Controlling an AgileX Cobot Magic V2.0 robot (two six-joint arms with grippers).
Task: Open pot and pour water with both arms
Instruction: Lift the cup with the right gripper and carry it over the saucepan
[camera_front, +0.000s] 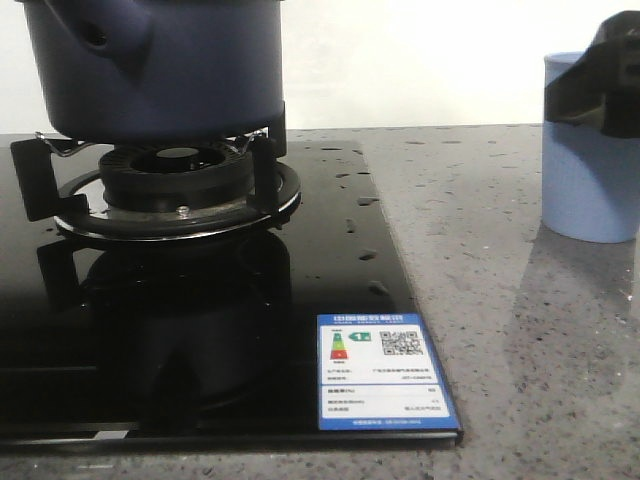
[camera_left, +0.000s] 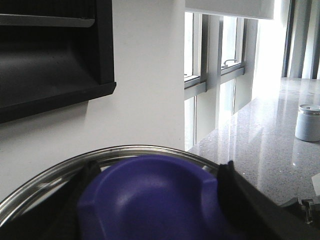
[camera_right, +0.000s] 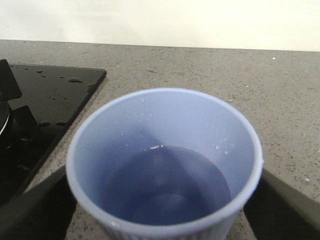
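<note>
The pot (camera_front: 150, 65) sits on the burner grate (camera_front: 170, 180) of the black hob (camera_front: 200, 330) at the desk's (camera_front: 520, 300) far left. In the left wrist view the left claw (camera_left: 155, 200) has its fingers closed against either side of the blue lid knob (camera_left: 150, 195), with the lid's steel rim (camera_left: 60, 167) curving behind it; judging by that, the opening step is in hand. The right claw (camera_right: 160, 200) clasps the light blue ribbed cup (camera_right: 165, 165), which holds water and stands near the desk's right edge. Next, the lid needs lifting clear and holding aside, then the cup carried over the pot's mouth and tipped slowly
</note>
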